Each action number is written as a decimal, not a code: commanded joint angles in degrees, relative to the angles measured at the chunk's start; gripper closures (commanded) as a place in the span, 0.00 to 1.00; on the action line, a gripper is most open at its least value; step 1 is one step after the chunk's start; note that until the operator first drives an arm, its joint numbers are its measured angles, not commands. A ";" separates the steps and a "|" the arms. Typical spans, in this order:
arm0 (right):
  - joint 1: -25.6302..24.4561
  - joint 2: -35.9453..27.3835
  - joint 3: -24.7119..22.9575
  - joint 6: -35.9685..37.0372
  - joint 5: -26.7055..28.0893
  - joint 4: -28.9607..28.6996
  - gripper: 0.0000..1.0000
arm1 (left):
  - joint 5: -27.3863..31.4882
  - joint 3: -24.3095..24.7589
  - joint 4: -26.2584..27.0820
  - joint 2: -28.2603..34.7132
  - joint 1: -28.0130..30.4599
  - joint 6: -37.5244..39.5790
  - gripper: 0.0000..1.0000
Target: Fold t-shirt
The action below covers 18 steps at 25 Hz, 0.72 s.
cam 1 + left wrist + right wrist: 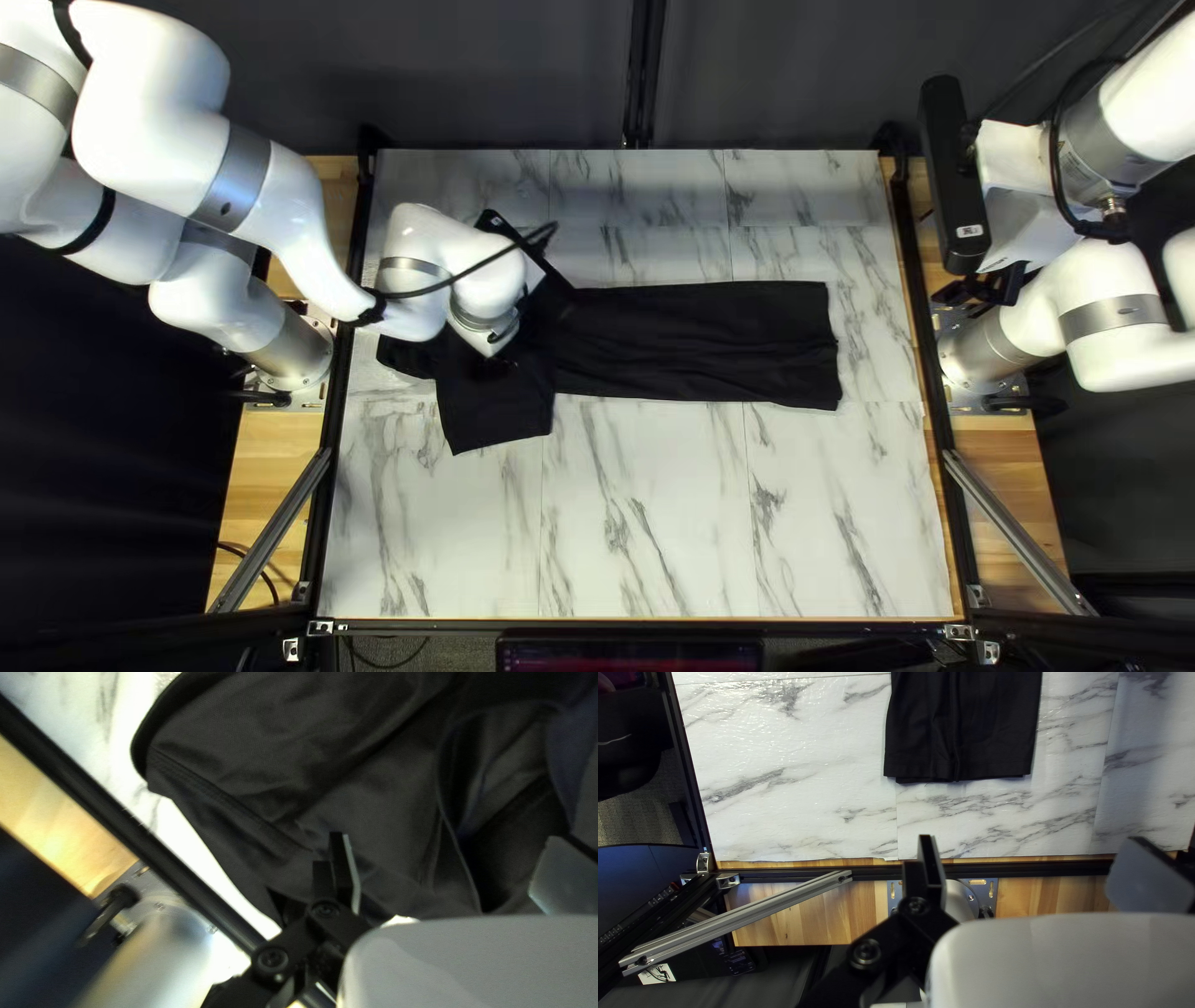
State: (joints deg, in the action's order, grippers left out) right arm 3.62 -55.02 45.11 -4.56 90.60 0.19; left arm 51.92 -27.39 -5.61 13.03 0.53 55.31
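In the top left view the black t-shirt (697, 342) lies as a long strip, its wider, uneven end at the left under my left gripper (486, 334), whose fingertips are hidden there. The left wrist view shows that gripper (451, 871) open close over the shirt's dark cloth (280, 778), near a seamed edge; whether a finger touches it I cannot tell. My right gripper (992, 289) is raised at the table's right edge, away from the shirt. It stands open with nothing between its fingers (1036, 868); the shirt's straight end (965, 728) lies ahead of it.
The marble-patterned tabletop (660, 523) shows around the shirt. Black frame rails (940, 485) run along the sides, with metal braces (1021, 535) at the near corners. My left arm reaches over the table's left part. A dark curtain (498, 75) hangs behind the far edge.
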 commanded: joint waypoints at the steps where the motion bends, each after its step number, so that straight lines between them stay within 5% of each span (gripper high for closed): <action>1: 0.00 0.00 0.00 0.00 0.00 0.00 0.00 | -9.82 6.19 1.35 4.31 -2.47 -3.53 0.00; 18: 0.00 0.00 0.00 0.00 0.00 0.00 0.00 | -28.48 13.15 19.37 5.35 -0.02 -16.05 0.00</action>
State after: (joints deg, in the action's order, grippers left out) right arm 3.62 -55.02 45.11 -4.56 90.60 0.19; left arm 25.23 -14.29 12.42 19.44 -0.96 39.01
